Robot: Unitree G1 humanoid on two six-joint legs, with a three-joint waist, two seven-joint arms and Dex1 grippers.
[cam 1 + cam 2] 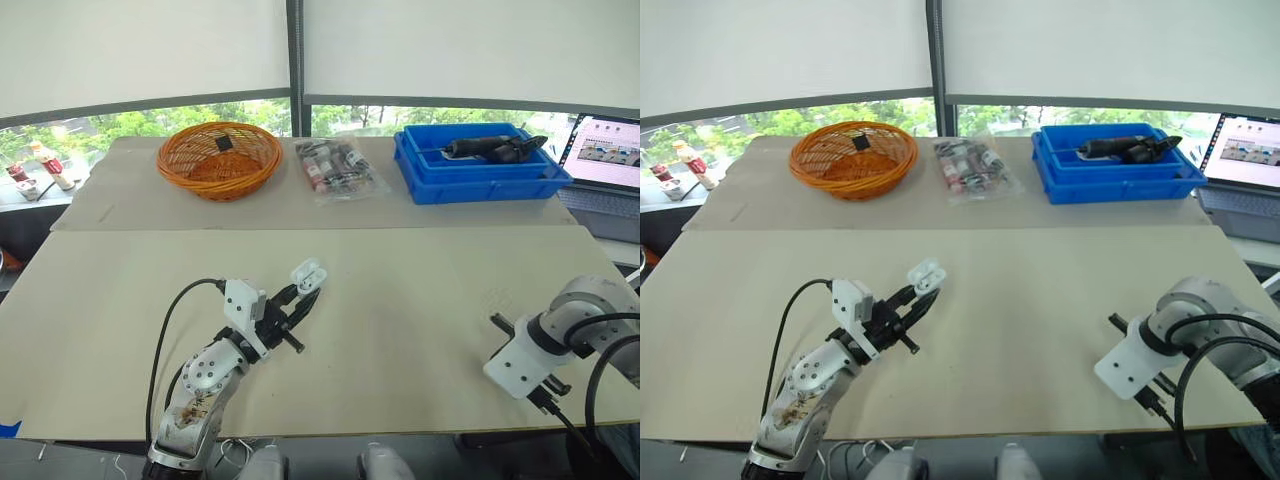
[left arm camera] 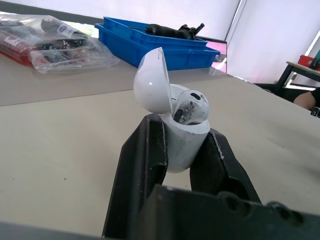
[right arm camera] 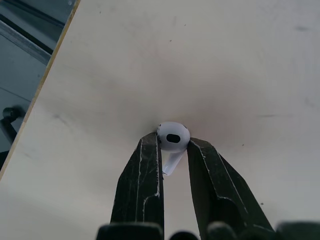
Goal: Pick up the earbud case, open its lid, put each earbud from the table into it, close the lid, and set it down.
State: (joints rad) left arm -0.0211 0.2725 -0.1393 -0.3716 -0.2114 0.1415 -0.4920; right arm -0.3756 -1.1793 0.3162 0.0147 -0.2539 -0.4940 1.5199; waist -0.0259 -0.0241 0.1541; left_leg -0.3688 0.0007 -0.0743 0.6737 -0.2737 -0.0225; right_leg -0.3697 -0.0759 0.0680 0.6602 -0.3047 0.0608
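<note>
Closest to me, my right hand [image 3: 173, 142] is down at the surface [image 1: 400, 300] near its front right corner, with both fingers pinched against the round head of the loose earbud [image 3: 173, 134]. The stem hangs in the gap between them. I cannot tell whether the earbud is lifted clear or touching the surface.

To the left and a little farther in, my left hand [image 1: 308, 293] is clamped on the body of the earbud case [image 2: 180, 135], holding it up off the surface. Its lid [image 2: 152, 82] is tipped back and open, and one earbud [image 2: 191, 106] sits in its socket.

I judge this to be the pick of the last earbud, so well past halfway, with seating it, closing the lid and setting the case down to go. The next move calls for raising the right hand without loosening, carrying it left across to the case, and lining the stem up with the empty socket beside the seated earbud. The grip is only on a small smooth head, so it could slip or twist.

The front edge is close under the right hand, so I would move inward. The middle of the surface between the hands is bare. A basket [image 1: 220, 158], a plastic bag [image 1: 338, 168], a blue bin [image 1: 480, 165] and a laptop [image 1: 605, 150] sit well apart at the far side.
</note>
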